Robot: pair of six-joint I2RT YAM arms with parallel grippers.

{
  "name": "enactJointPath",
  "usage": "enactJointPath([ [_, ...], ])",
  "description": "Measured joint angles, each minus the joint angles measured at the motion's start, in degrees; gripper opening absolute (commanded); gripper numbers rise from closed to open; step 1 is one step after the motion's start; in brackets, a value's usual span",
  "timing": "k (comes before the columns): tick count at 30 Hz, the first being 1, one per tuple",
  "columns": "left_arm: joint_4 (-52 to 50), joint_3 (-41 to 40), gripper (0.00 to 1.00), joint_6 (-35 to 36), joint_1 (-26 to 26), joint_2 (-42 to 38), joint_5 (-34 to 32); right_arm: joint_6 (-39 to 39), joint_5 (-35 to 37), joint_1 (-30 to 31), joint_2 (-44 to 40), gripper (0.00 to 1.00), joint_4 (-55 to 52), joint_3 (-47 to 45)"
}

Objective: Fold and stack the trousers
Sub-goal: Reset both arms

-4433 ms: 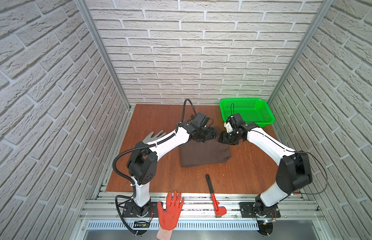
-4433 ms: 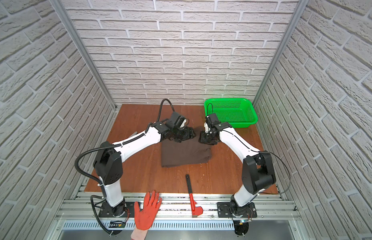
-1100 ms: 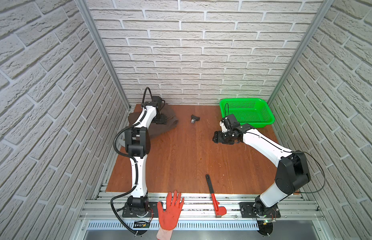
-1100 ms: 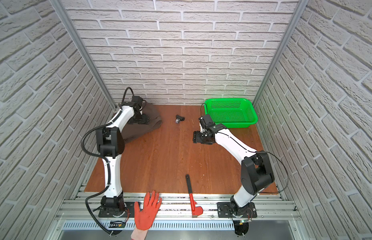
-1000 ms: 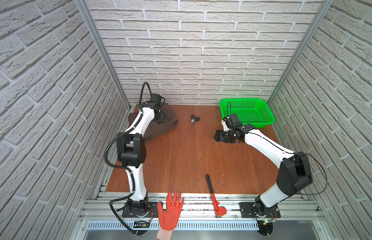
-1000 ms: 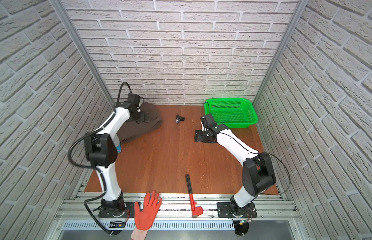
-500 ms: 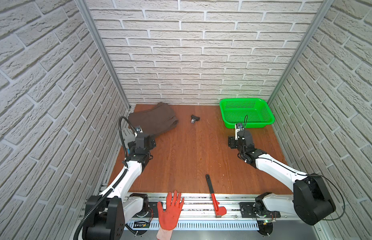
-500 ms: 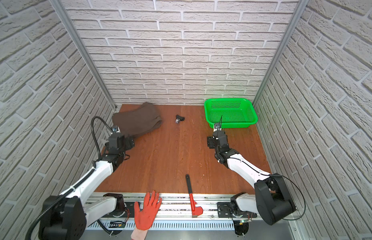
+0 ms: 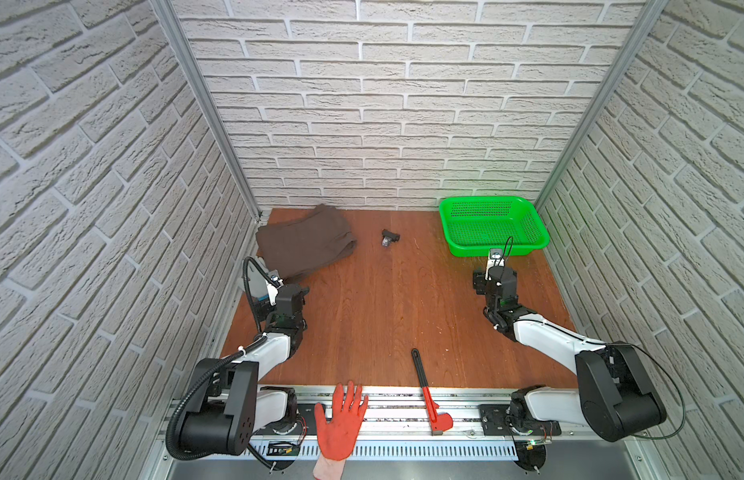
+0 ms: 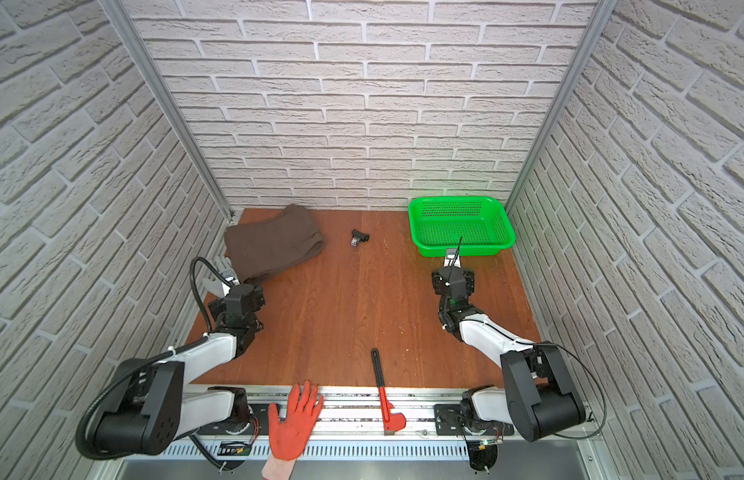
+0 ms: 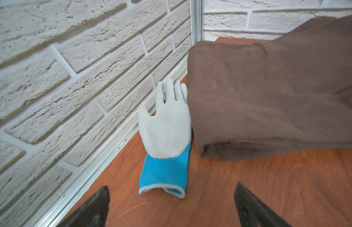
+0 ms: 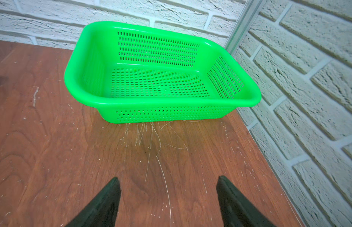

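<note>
The dark brown trousers (image 9: 305, 243) (image 10: 274, 243) lie folded in a thick bundle in the back left corner of the table. In the left wrist view their near folded edge (image 11: 269, 110) rests flat on the wood, with no gripper touching them. My left gripper (image 9: 293, 289) (image 11: 171, 186) hovers a short way in front of them, open and empty. Over the right side of the table my right gripper (image 9: 495, 277) (image 12: 168, 177) is open too, with bare wood between its fingers.
A grey glove with a blue cuff (image 11: 167, 125) lies against the trousers' left edge by the side wall. A green basket (image 9: 493, 251) (image 12: 161, 104) stands empty at the back right. A small black object (image 9: 389, 237) lies at the back middle. An orange glove (image 9: 341, 419) and a red wrench (image 9: 424, 386) rest at the front edge.
The left gripper let go of the trousers in the back left corner. Both arms drew back toward the front of the table, and the right jaws opened a little wider.
</note>
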Motion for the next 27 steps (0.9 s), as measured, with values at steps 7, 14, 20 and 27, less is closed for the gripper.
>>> enactJointPath([
  [7, 9.5, -1.1, 0.98, 3.8, 1.5, 3.4, 3.2, -0.6, -3.5, -1.0, 1.3, 0.79, 7.1, -7.7],
  [14, 20.0, -1.0, 0.97, 8.3, 4.5, 11.5, 11.5, -0.6, -9.0, -2.4, 7.4, 0.8, 14.8, -8.3],
  [20, 20.9, 1.9, 0.98, 9.7, 6.1, 17.7, 18.6, 0.3, -12.7, -5.0, 9.8, 1.0, 17.6, -8.2],
  [27, 21.3, 2.2, 0.98, 9.7, 7.3, 18.0, 20.8, 0.5, -14.3, -5.6, 10.0, 0.99, 17.9, -8.2],
])
